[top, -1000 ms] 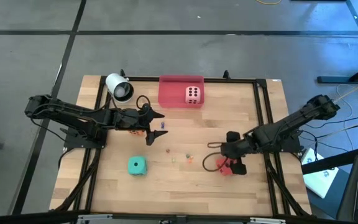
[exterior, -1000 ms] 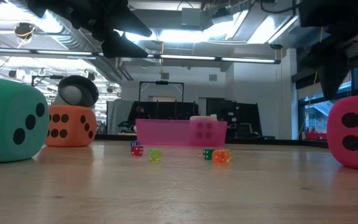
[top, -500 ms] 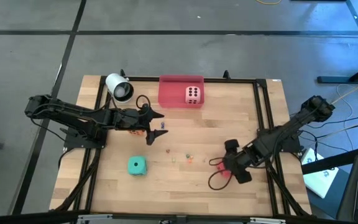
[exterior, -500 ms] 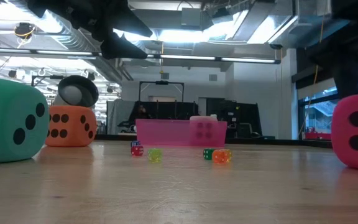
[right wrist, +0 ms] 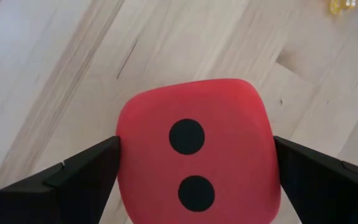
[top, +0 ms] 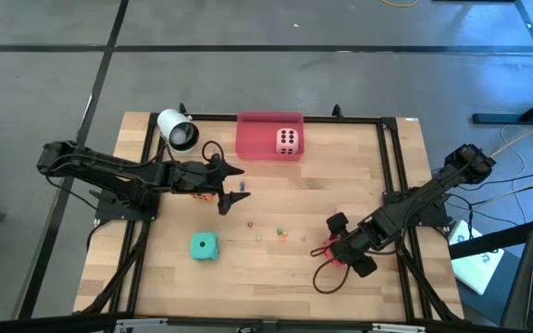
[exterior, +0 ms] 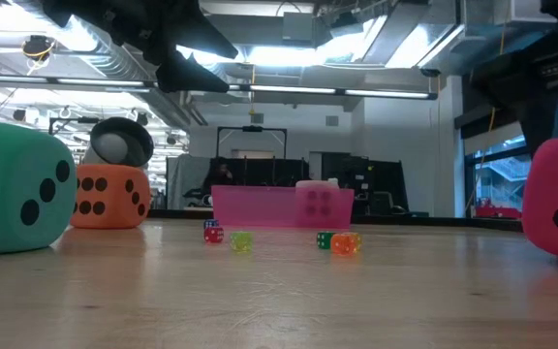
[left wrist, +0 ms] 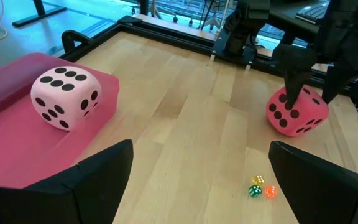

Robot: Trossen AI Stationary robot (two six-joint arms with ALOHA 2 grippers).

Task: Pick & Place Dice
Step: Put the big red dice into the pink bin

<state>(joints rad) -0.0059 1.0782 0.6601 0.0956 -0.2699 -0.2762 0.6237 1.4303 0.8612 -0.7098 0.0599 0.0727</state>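
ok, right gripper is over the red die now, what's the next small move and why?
Probably close the right gripper on the red die: its fingers sit open on either side of it, and the die rests on the table. The pale pink die already lies in the pink tray; the left gripper waits over the orange die.

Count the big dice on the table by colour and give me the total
Orange die: 1
Pale pink die, in the pink tray: 1
Teal die: 1
Red die, between the right gripper's fingers: 1
Total: 4
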